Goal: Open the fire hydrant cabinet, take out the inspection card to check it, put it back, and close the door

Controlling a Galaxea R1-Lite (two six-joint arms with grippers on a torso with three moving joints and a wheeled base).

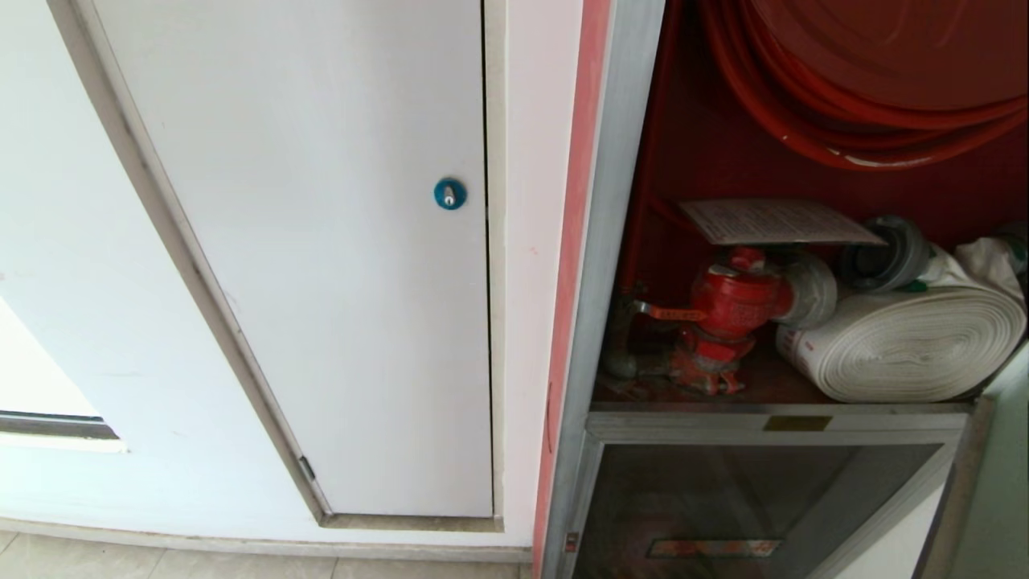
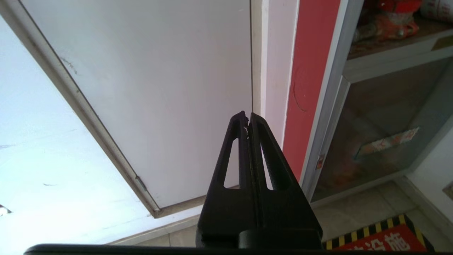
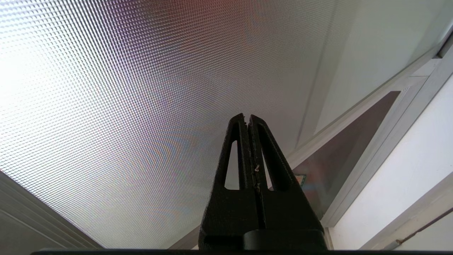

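Two grippers show only in their own wrist views, neither in the head view. The left gripper [image 2: 248, 118] is closed on nothing, aimed at the white door [image 2: 159, 88] beside the cabinet [image 2: 332, 106]. The right gripper [image 3: 247, 120] is closed too, empty, before a dimpled panel [image 3: 124, 106]. Inside the open cabinet the card [image 1: 776, 221] lies flat on the red valve [image 1: 735, 301], its print too small to read. Its hose reel [image 1: 868, 80] is cut off at the top edge, and the white hose [image 1: 900, 342] at the right edge.

The fire hydrant cabinet [image 1: 599, 265] stands open, silver-framed with a red interior. The inspection card [image 1: 776, 221] lies flat on top of the red valve [image 1: 735, 301], beside the white rolled hose [image 1: 904, 342].
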